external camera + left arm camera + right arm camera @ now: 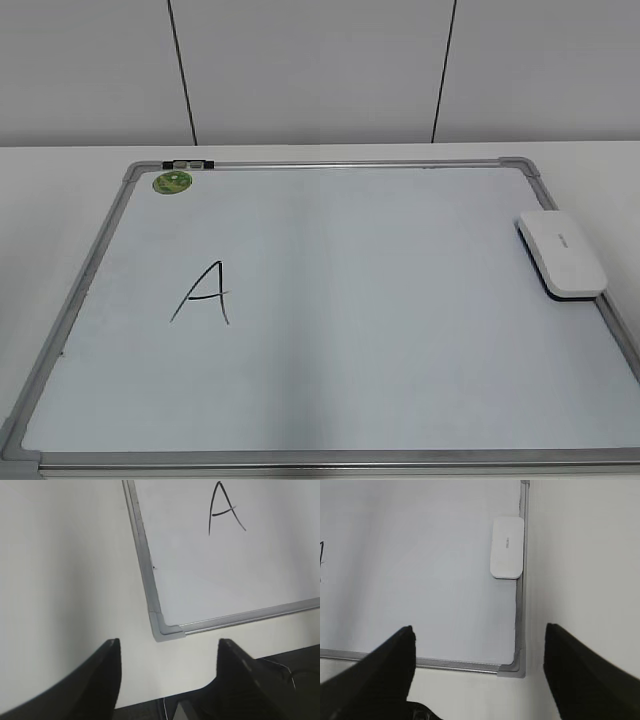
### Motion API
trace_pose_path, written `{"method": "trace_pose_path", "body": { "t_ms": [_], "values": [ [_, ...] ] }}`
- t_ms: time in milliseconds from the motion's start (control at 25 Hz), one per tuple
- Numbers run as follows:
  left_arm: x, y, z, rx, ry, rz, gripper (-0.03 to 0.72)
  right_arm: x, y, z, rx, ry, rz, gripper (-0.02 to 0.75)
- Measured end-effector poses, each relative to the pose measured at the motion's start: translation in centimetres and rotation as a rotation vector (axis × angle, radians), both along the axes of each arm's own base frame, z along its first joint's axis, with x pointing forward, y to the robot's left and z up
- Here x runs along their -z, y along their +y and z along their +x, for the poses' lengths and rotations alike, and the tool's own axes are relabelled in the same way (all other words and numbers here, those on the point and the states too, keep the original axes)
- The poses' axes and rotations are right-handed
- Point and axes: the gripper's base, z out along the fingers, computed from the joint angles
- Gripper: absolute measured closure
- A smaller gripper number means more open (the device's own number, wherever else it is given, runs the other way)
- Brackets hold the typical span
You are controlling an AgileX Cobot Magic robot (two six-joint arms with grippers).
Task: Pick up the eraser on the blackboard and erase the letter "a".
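The white eraser (562, 253) lies flat at the right edge of the blackboard (330, 164), partly over its frame, and also shows in the right wrist view (507, 547). A tall angular capital "A" (205, 293) is drawn at the board's left; it also shows in the left wrist view (223, 510). No small lowercase "a" shows in any view. My left gripper (168, 642) is open and empty over the table by the board's near-left corner (165, 630). My right gripper (479, 627) is open and empty above the near-right corner (517, 667). Neither gripper shows in the exterior view.
A round green sticker (172, 182) sits near the far-left corner of the board. A small black-and-grey clip (188, 163) sits on the top frame. The white table (60, 200) surrounds the board. A grey panelled wall (320, 70) stands behind.
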Motion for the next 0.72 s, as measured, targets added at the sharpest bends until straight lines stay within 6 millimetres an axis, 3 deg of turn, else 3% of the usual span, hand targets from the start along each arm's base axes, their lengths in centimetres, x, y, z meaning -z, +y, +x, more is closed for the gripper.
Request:
{"method": "trace_pose_path", "body": {
  "t_ms": [280, 520, 720],
  "values": [
    [1.6, 0.1, -6.0, -0.016, -0.105, -0.009, 0.239, 3.7, 0.2, -5.2, 0.008, -0.023, 0.024, 0.145],
    [4.7, 0.1, -9.0, 0.007, -0.128, -0.008, 0.239, 8.2, 0.1, -9.0, -0.002, -0.043, 0.008, 0.145],
    [7.3, 0.2, -10.6, 0.006, -0.134, -0.005, 0.238, 10.8, -0.5, -10.8, 0.03, -0.065, -0.053, 0.146]
  ]
}}
